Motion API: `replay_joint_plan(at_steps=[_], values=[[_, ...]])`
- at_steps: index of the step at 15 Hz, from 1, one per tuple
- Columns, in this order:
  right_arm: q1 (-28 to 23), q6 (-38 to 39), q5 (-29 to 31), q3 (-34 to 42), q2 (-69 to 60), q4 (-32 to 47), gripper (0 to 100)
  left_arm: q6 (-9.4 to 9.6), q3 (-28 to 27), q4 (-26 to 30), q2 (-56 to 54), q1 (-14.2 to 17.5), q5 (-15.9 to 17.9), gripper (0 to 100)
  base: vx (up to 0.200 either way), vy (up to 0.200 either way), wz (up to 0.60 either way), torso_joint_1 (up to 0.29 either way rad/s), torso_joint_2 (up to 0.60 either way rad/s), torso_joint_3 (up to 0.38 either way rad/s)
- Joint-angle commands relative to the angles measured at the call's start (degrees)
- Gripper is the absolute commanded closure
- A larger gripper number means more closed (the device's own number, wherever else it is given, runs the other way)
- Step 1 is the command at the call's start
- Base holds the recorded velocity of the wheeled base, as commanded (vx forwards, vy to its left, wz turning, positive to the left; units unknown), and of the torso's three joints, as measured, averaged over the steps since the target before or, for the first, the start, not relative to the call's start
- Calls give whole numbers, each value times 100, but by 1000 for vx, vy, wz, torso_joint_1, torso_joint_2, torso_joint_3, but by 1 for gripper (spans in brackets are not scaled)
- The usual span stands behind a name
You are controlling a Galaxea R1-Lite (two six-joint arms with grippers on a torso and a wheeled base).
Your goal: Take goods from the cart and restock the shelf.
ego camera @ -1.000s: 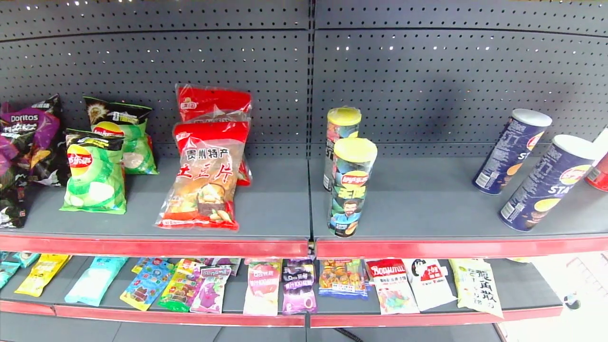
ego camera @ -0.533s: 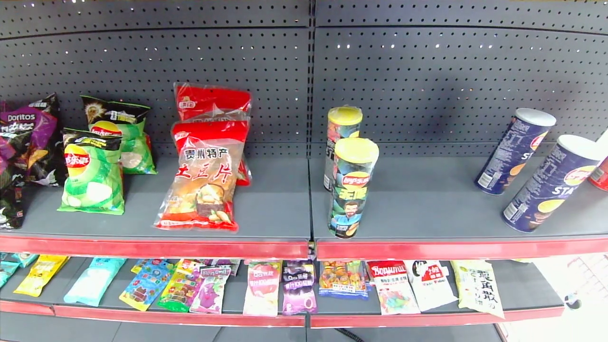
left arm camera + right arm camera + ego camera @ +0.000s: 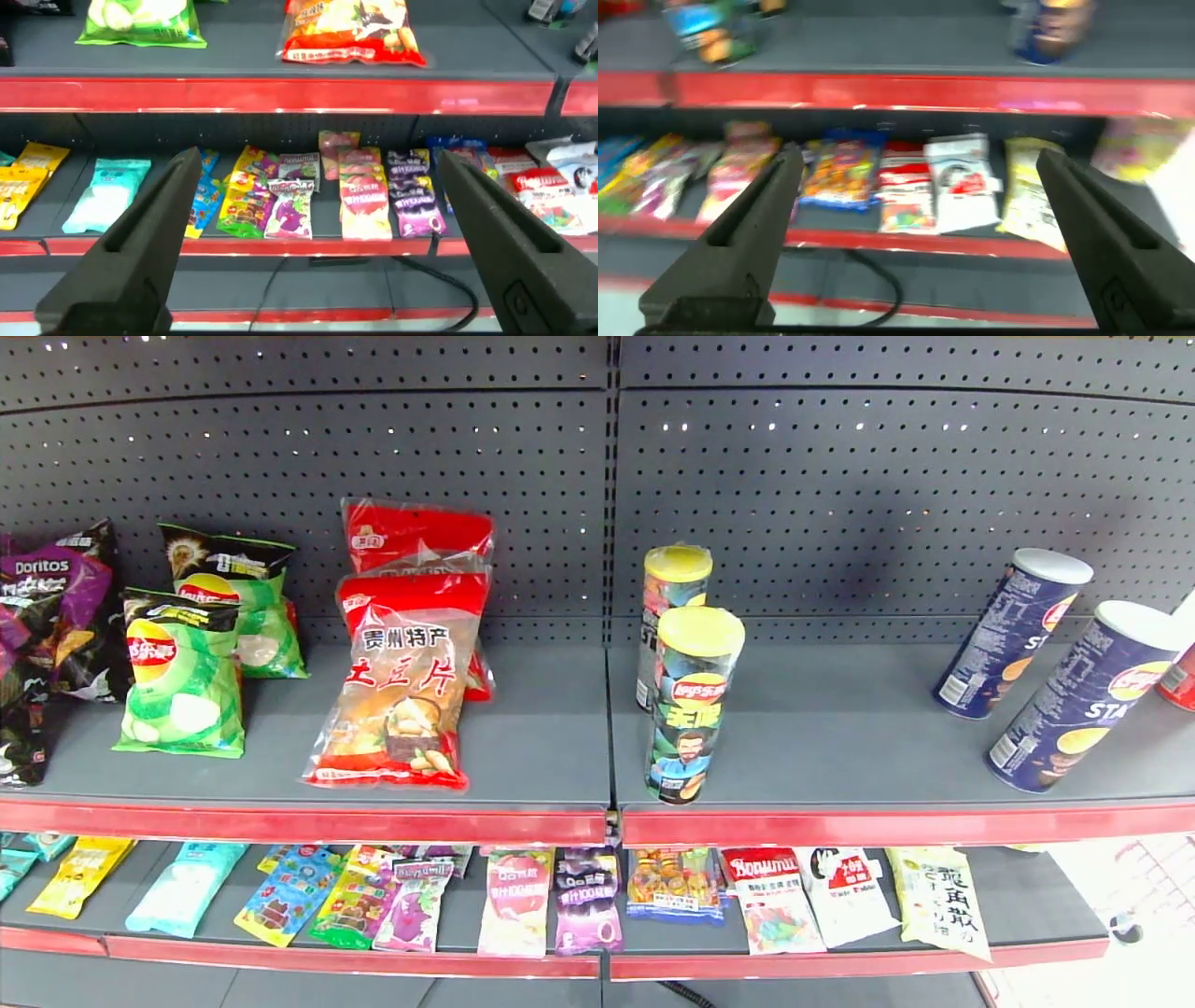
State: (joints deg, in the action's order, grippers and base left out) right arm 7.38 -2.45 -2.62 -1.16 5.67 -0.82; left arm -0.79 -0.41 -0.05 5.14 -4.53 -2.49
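A grey store shelf (image 3: 541, 737) with a red front lip (image 3: 308, 822) runs across the middle of the head view, backed by a dark pegboard (image 3: 840, 504). At left stand purple chip bags (image 3: 51, 607), green chip bags (image 3: 182, 681) and two red potato-slice bags (image 3: 403, 681), one behind the other. Just right of centre are two yellow-lidded cans (image 3: 693, 700), front and back. At far right are two blue cans (image 3: 1074, 695). Bare shelf floor lies between the yellow-lidded and blue cans, and a narrower gap between the red bags and the yellow-lidded cans. Along the bottom, a lower shelf (image 3: 1046, 896) holds a row of flat candy packets (image 3: 513, 901).

The left gripper (image 3: 320, 156) is spread wide and holds nothing, facing the lower shelf's packets. The right gripper (image 3: 917, 154) is likewise wide and empty.
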Motion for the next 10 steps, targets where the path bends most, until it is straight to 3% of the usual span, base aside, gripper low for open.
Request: replay_joint_plan(at_steps=[1,2,4,7,10], values=[[1,-186,60,63,4,-68,0,-9,24,5,13,14,-15,0,0,0,0,0,0,0],[-210,131,447,37,57,-15,0,0,24,5,-49,155,-6,0,0,0,0,0,0,0],[-738,157,429,107,-136,55,0,0,24,5,-110,207,-6,0,0,0,0,0,0,0],[-720,219,306,116,-558,82,0,70,24,14,-514,436,11,0,0,0,0,0,0,0],[-720,192,297,116,-558,82,0,70,24,14,-514,436,20,0,0,0,0,0,0,0]])
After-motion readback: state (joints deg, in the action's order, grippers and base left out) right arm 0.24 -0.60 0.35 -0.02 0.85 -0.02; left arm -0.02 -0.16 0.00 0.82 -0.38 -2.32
